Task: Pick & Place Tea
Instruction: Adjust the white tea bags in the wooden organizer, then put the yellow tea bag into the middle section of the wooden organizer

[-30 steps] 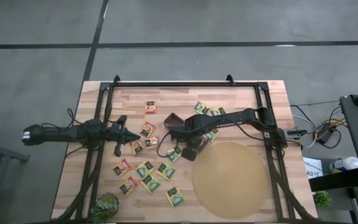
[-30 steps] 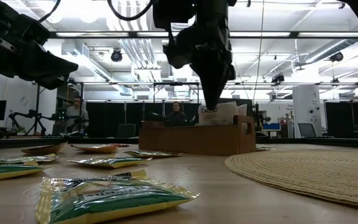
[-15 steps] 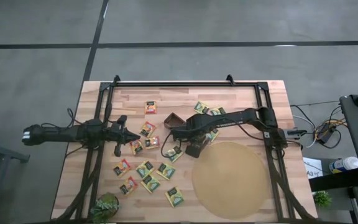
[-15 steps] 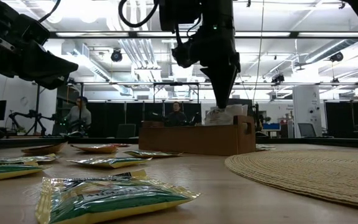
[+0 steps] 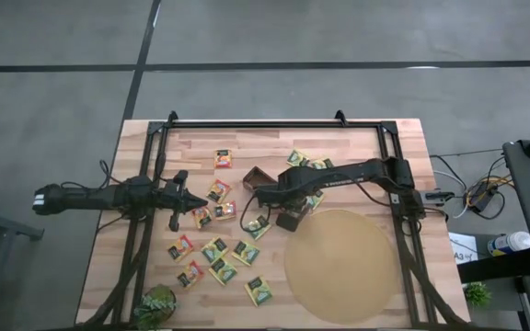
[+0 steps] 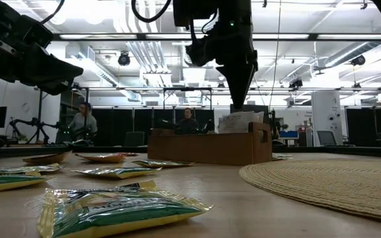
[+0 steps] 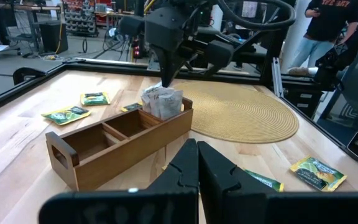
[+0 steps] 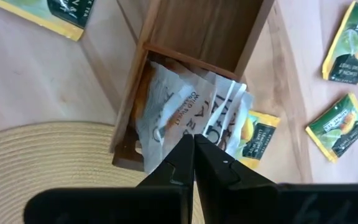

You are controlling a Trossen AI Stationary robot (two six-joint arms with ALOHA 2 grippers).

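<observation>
Currently: tea sachets (image 5: 221,268), light, thin, crinkly, scattered seven o'clock of wooden box (image 5: 267,185); white ones stand in its end compartment. Likely pinch an edge. Right gripper (image 8: 193,144) clenched empty above them; left gripper (image 5: 198,204) clenched, idle.

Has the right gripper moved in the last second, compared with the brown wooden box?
Yes. In the low view the shut right gripper has shifted rightward along the brown oblong wooden box and now hangs above the white sachets in its end compartment.

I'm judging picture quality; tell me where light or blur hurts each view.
Low view: bright ceiling lights leave the right pincer a dark silhouette, and the nearest sachet is soft. Left wrist view: the left pincer is blurred. High view: evenly lit.
</observation>
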